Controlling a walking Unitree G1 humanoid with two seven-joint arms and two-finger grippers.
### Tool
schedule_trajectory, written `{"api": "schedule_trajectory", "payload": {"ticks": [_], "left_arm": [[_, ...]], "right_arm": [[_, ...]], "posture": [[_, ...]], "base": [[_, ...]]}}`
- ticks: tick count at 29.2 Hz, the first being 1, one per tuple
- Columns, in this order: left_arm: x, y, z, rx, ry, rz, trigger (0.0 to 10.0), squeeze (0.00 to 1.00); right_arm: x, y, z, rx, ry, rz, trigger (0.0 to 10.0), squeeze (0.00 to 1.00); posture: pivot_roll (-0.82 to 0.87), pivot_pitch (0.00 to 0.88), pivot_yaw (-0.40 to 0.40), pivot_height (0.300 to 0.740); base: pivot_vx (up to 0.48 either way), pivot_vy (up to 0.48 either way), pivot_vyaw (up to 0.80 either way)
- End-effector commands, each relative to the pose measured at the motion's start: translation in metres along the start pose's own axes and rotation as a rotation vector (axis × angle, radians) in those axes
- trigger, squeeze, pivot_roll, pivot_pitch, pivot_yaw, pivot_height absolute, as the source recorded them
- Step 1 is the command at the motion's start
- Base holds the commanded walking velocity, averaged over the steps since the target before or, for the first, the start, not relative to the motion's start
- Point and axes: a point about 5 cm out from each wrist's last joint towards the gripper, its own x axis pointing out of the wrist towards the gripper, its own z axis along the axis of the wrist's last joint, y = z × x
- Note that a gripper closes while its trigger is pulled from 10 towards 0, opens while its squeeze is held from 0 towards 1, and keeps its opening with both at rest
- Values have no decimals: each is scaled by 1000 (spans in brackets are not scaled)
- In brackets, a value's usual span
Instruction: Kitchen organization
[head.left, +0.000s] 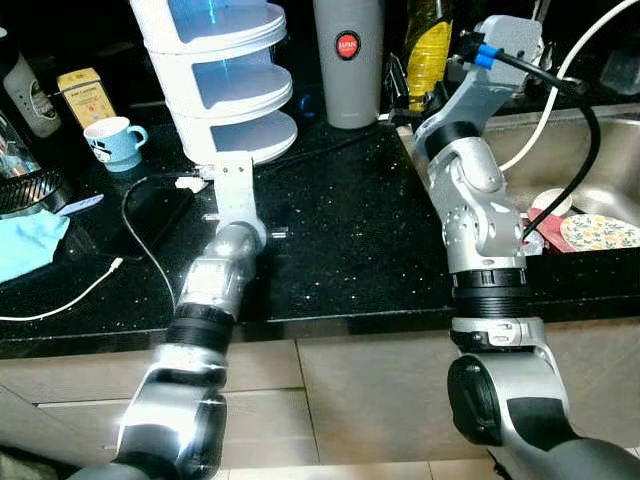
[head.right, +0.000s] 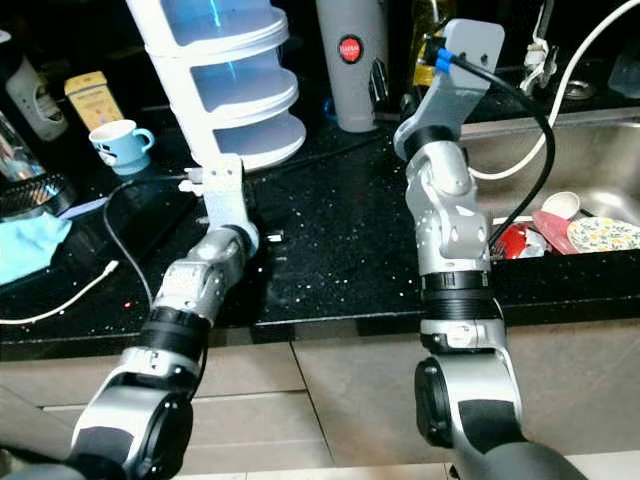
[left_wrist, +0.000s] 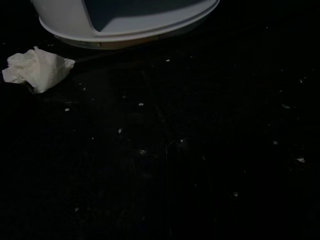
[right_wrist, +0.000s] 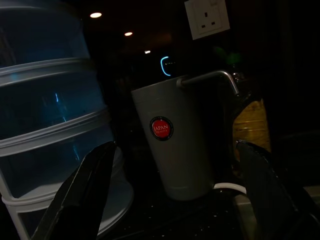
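Observation:
On the black counter (head.left: 350, 240) a white four-tier plastic rack (head.left: 225, 80) stands at the back, with a grey flask (head.left: 348, 60) bearing a red badge to its right. My left arm lies across the counter, and its white wrist bracket (head.left: 235, 190) almost touches the rack's base. The left wrist view takes in that base (left_wrist: 125, 22) and a crumpled white tissue (left_wrist: 37, 70) beside it. My right arm is raised near a yellow bottle (head.left: 430, 50). The right gripper (right_wrist: 174, 147) is open and faces the flask (right_wrist: 175, 140) from a short distance, holding nothing.
A blue-and-white cup (head.left: 115, 142) and a yellow tin (head.left: 85, 95) stand at the back left. A blue cloth (head.left: 30, 245), a white cable (head.left: 70, 300) and a black flat device (head.left: 160, 215) lie left of my arm. The steel sink (head.left: 600, 150) on the right holds a patterned plate (head.left: 600, 232).

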Motion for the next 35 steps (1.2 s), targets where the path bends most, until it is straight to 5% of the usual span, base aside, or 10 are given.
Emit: {"api": "schedule_trajectory", "payload": {"ticks": [1,4,7,14,15,24,25,27,28,35], "left_arm": [[-3,1,-36,-28,122,-12,0,0],[-4,-4,-22,-37,42,-54,2000,0],[-9,-16,5,-12,-98,-122,10000,0],[-16,-21,38,-27,-230,-106,10000,0],[-17,-18,43,-22,-244,-76,10000,1000],[-17,-1,31,-126,-140,112,10000,1000],[-17,-3,25,-152,-106,122,10000,431],[-17,-3,25,-152,-106,122,10000,431],[-17,-9,19,-166,-76,106,10000,0],[-23,-31,1,-202,14,70,10000,0]], "right_arm": [[0,3,-3,14,14,9,10000,0],[0,4,-3,14,13,11,10000,0],[0,4,-3,12,12,14,10000,0],[1,3,-1,8,6,13,10000,0],[1,3,-1,6,6,13,10000,0],[0,2,-1,-1,6,13,10000,0],[0,2,-1,-2,7,14,10000,0],[0,2,-1,-2,7,14,10000,0],[0,2,-1,-2,7,15,10000,0],[0,2,-1,-1,10,15,10000,0]], "posture": [[28,0,76,740],[28,0,76,740],[22,0,74,740],[9,0,75,740],[8,0,74,740],[4,0,76,740],[5,0,75,740],[5,0,75,740],[5,0,75,740],[9,0,70,740]], "base": [[0,0,0],[0,0,0],[0,0,0],[0,0,0],[0,0,0],[0,0,0],[0,0,0],[0,0,0],[0,0,0],[0,0,0]]}}
